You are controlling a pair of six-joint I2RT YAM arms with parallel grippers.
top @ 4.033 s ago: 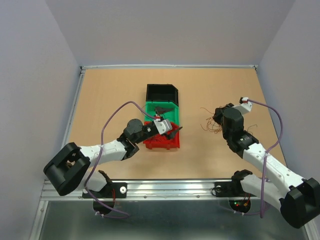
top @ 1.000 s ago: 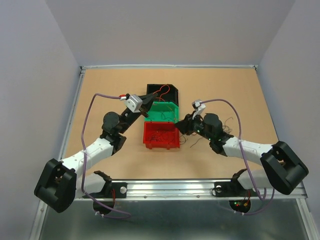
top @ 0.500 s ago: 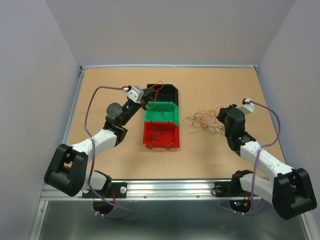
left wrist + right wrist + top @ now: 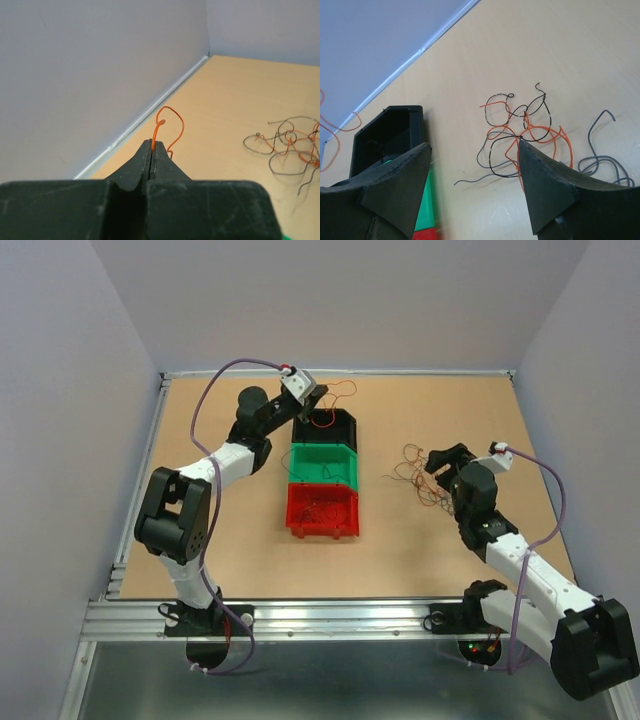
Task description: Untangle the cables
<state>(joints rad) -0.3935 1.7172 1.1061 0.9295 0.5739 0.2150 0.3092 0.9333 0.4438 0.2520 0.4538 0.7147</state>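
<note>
The cables (image 4: pixel 418 480) lie as a loose clump of orange, black and grey wires on the table, right of the bins. In the right wrist view the cables (image 4: pixel 520 127) sit just beyond my right gripper (image 4: pixel 474 147), whose jaws stand wide apart with nothing between them. My right gripper (image 4: pixel 445 458) hovers at the clump's right side. My left gripper (image 4: pixel 307 400) reaches over the far end of the black bin (image 4: pixel 323 428). It is shut on one orange wire (image 4: pixel 161 124), pinched at the fingertips of my left gripper (image 4: pixel 151 146). The orange wire (image 4: pixel 340 390) loops above the bin.
A green bin (image 4: pixel 323 462) and a red bin (image 4: pixel 322 510) holding thin wires stand in a row in front of the black bin. The table's raised back edge (image 4: pixel 400 372) and side walls are close to the left arm. Lavender arm cables arc above both arms.
My left arm has swung toward the back wall, lifting the orange wire over the black bin. My right gripper has opened and the clump has gathered closer to it.
</note>
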